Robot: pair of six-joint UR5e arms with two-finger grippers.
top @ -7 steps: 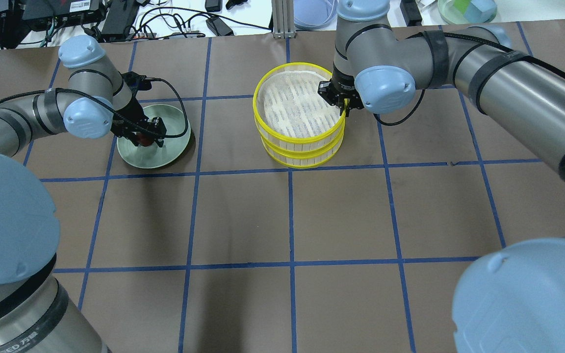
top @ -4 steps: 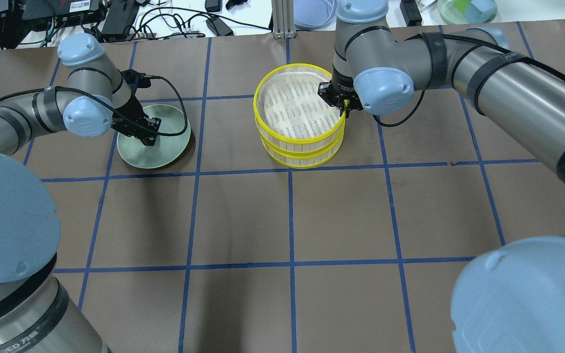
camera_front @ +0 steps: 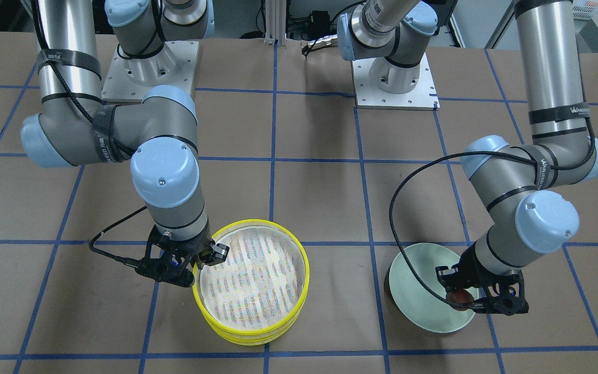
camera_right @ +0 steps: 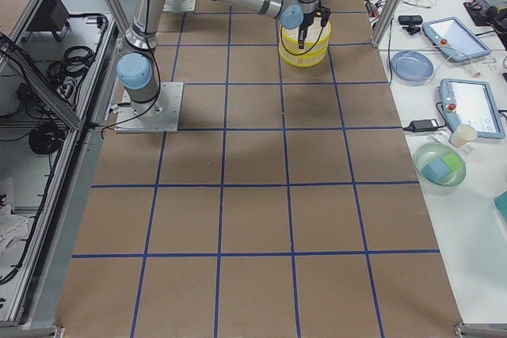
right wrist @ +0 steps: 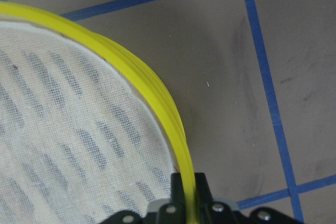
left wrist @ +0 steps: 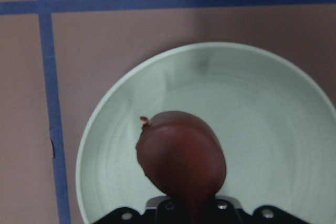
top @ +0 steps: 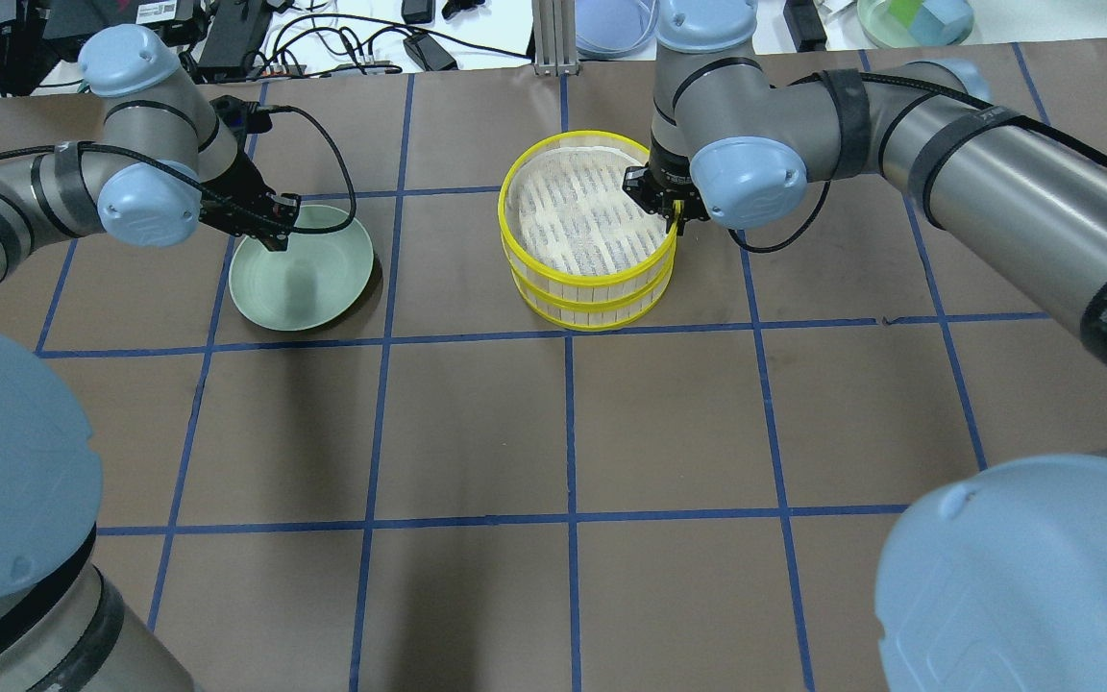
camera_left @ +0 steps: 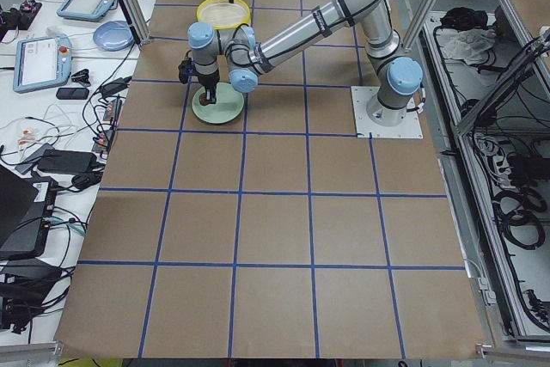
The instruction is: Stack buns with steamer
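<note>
My left gripper [top: 277, 231] is shut on the dark reddish-brown bun [left wrist: 181, 158] and holds it a little above the pale green plate [top: 323, 288]. The bun also shows in the front view [camera_front: 459, 296]. The two yellow-rimmed steamer tiers [top: 573, 211] stand stacked at the table's middle far side. The top tier's white mesh [camera_front: 252, 280] is bare. My right gripper [top: 674, 213] is shut on the top tier's yellow rim [right wrist: 157, 108] at its right side. The cream-white bun is out of view.
The plate [left wrist: 262, 103] holds nothing else. Blue tape lines grid the brown table cover. Cables, tablets and small dishes lie beyond the table's far edge [top: 342, 38]. The arms' base plates [camera_front: 148, 67] sit at the robot's side.
My left gripper closed on the brown bun on the plate, lifted it and moved up and left. The right gripper has kept hold of the steamer rim, almost still.
</note>
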